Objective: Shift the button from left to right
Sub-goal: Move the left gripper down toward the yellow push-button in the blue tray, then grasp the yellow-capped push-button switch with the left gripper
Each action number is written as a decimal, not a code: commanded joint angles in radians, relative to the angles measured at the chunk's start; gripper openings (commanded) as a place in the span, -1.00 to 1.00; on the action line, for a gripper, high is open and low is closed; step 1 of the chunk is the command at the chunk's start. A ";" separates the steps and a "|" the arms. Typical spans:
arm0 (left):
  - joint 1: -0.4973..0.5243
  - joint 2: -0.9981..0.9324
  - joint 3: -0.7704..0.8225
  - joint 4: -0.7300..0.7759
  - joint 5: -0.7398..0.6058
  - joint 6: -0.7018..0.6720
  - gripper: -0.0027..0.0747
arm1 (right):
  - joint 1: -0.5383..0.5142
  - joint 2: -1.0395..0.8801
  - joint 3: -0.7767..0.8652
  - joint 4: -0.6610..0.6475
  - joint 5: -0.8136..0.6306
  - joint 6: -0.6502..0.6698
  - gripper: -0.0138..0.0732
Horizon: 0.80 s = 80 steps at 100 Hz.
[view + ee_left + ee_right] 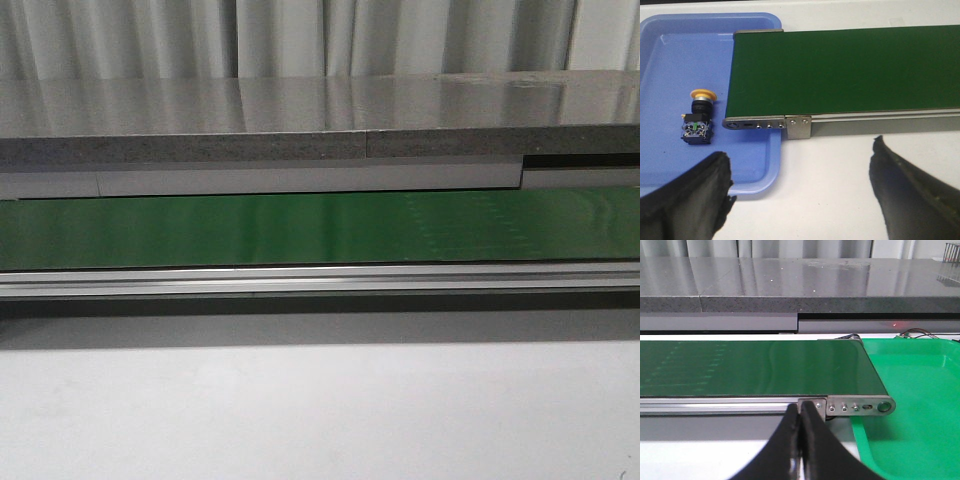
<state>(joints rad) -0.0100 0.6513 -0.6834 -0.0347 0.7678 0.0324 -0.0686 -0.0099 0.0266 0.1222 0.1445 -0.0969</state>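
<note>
The button, with a yellow-orange cap and a black body, lies on its side in the blue tray in the left wrist view. My left gripper is open and empty, above the white table beside the tray's corner, short of the button. My right gripper is shut with nothing between its fingers, in front of the conveyor's right end. The green belt runs across the front view, where no gripper or button shows.
A green tray sits under the conveyor's right end. The conveyor's metal rail and end brackets stand above the white table. A grey counter lies behind the belt.
</note>
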 commanded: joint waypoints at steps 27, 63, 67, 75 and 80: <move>0.132 0.129 -0.111 0.168 -0.063 -0.081 0.62 | -0.007 -0.012 -0.017 -0.009 -0.086 -0.001 -0.84; 0.344 0.495 -0.308 0.161 -0.045 -0.041 0.62 | -0.007 -0.012 -0.017 -0.009 -0.086 -0.001 -0.84; 0.344 0.543 -0.327 0.161 -0.047 -0.032 0.62 | -0.007 -0.012 -0.017 -0.009 -0.086 -0.001 -0.84; 0.344 0.635 -0.380 0.167 -0.047 -0.024 0.62 | -0.007 -0.012 -0.017 -0.009 -0.086 -0.001 -0.84; 0.344 0.695 -0.415 0.167 -0.038 -0.021 0.62 | -0.007 -0.012 -0.017 -0.009 -0.086 -0.001 -0.84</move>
<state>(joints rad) 0.3312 1.2787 -1.0126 0.1228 0.7783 0.0000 -0.0686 -0.0099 0.0266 0.1222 0.1445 -0.0969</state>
